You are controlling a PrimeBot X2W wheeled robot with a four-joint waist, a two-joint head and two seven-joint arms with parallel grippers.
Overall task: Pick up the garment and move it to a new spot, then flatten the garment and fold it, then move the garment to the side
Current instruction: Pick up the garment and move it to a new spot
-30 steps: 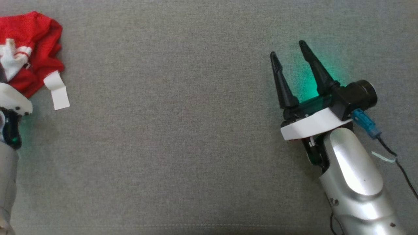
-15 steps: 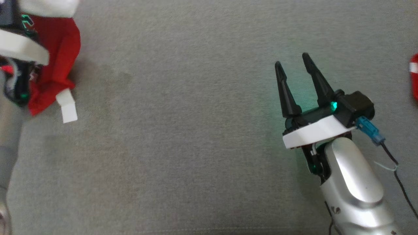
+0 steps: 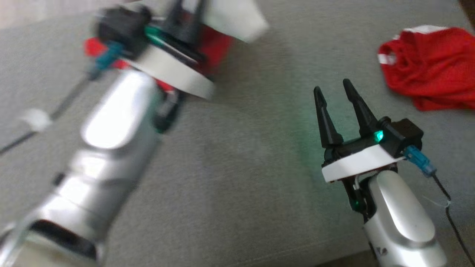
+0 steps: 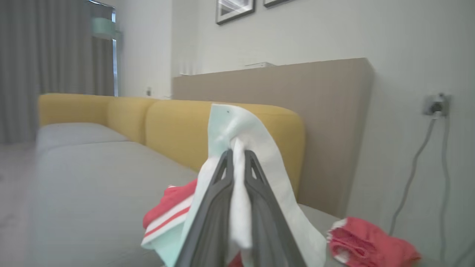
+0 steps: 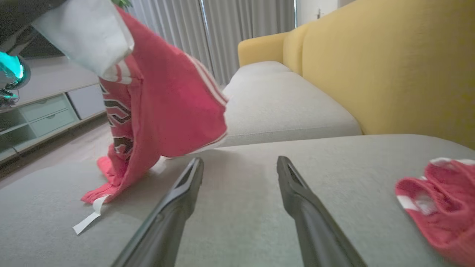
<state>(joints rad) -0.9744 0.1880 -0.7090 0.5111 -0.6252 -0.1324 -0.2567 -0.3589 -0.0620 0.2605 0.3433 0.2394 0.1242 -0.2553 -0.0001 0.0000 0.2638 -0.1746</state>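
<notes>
The right gripper (image 3: 331,85) hovers, jaws spread and empty, above the grey fabric sofa cushion (image 3: 237,193). Toward the cushion's left side, the left gripper (image 4: 237,152) is clamped on the white trim of a red mesh garment (image 5: 167,111), which hangs with its lower end brushing the cushion. Another crumpled red cloth (image 3: 430,66) lies far right, by the yellow backrest (image 4: 178,126).

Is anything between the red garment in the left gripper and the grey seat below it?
Nothing visible. The red garment hangs from the left gripper, its lower end touching bare grey seat. A second red garment lies apart, beyond the right gripper.
</notes>
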